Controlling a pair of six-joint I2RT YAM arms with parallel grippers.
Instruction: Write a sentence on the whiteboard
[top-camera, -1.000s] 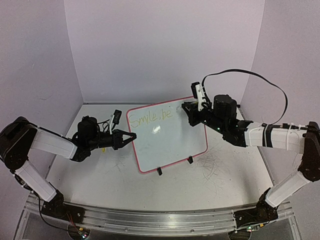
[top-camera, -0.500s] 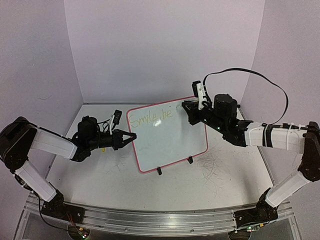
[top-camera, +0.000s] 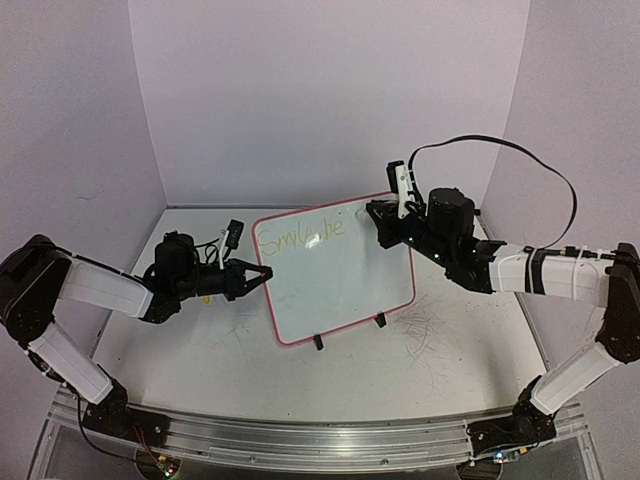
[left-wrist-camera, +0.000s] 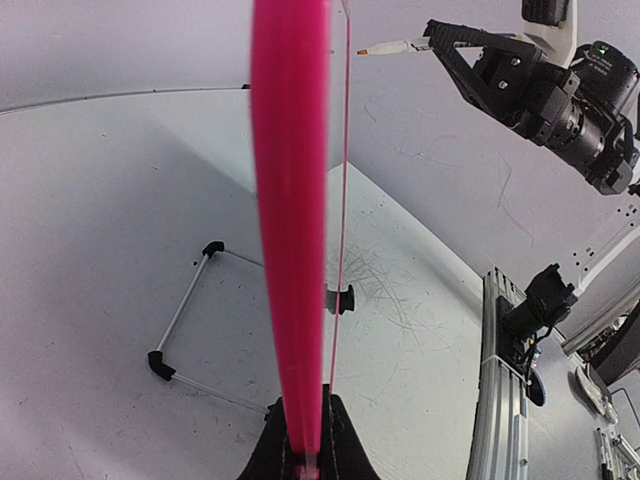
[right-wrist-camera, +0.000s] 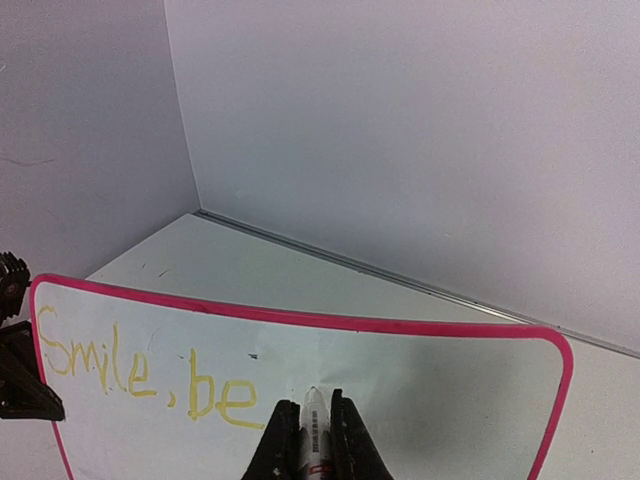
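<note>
The whiteboard (top-camera: 345, 275), white with a pink frame, stands tilted at the table's middle. The sentence (top-camera: 300, 238) reads "Smile, be" in yellow along its top, and shows again as the sentence (right-wrist-camera: 140, 375) in the right wrist view. My left gripper (top-camera: 266, 272) is shut on the board's left edge, and from the left wrist the gripper (left-wrist-camera: 304, 393) clamps the pink frame (left-wrist-camera: 290, 200) edge-on. My right gripper (top-camera: 373, 213) is shut on a white marker (right-wrist-camera: 316, 425). The tip points at the board (right-wrist-camera: 430, 400) just right of "be"; whether it touches, I cannot tell.
Two black clip feet (top-camera: 319, 342) (top-camera: 380, 320) hold the board's lower edge, and a wire stand (left-wrist-camera: 185, 310) props it from behind. Scribble marks (top-camera: 425, 325) cover the table to the right. Walls close in at the back and both sides. A black cable (top-camera: 520, 155) loops above the right arm.
My right gripper with the marker has shifted slightly to the right along the board's top. The writing reads the same. The left arm has held still.
</note>
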